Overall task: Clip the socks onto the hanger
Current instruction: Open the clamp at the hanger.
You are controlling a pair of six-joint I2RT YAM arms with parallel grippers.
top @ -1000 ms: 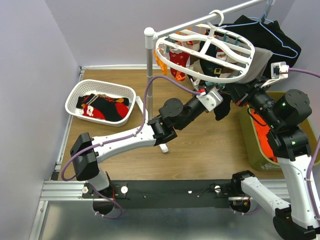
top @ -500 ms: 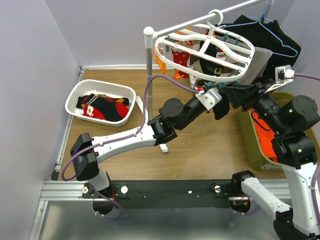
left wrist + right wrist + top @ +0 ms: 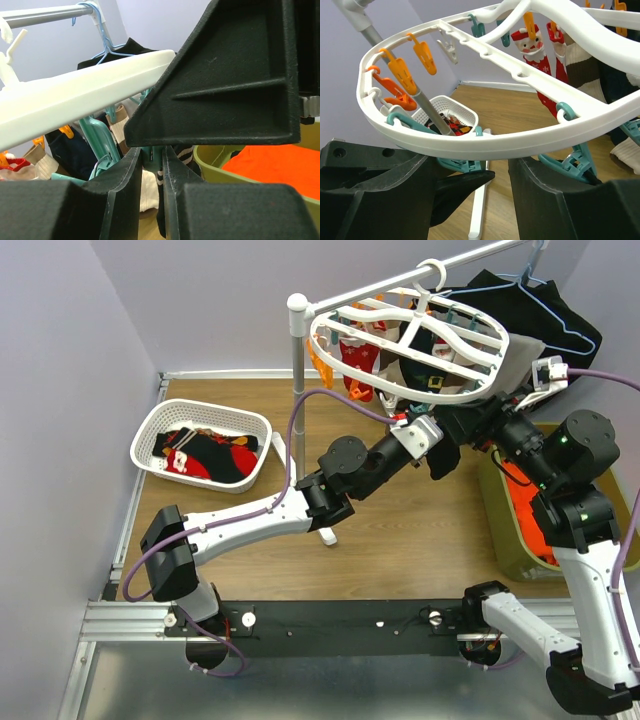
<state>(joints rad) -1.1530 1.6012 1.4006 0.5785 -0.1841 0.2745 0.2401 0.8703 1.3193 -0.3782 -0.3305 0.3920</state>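
Observation:
The white oval hanger (image 3: 440,400) hangs from the rail, with red and black socks (image 3: 358,360) clipped under it. My left gripper (image 3: 437,438) reaches up below its near rim, shut on a black sock (image 3: 443,460) with white stripes (image 3: 161,200). A teal clip (image 3: 150,152) sits right at its fingertips. My right gripper (image 3: 468,425) stands open just right of the left one, its fingers (image 3: 555,200) under the hanger's rim (image 3: 520,140), with a teal clip between them. More socks (image 3: 205,452) lie in the white basket (image 3: 200,408).
A grey pole (image 3: 298,350) carries the rail, its white foot on the wooden table. An olive bin (image 3: 505,550) with orange cloth (image 3: 525,520) stands at the right. A large black garment (image 3: 545,320) on a blue wire hanger hangs behind the white hanger.
My right gripper has opened. Its arm drew back to the right and has come in again towards the hanger. The left gripper has kept its place and grip.

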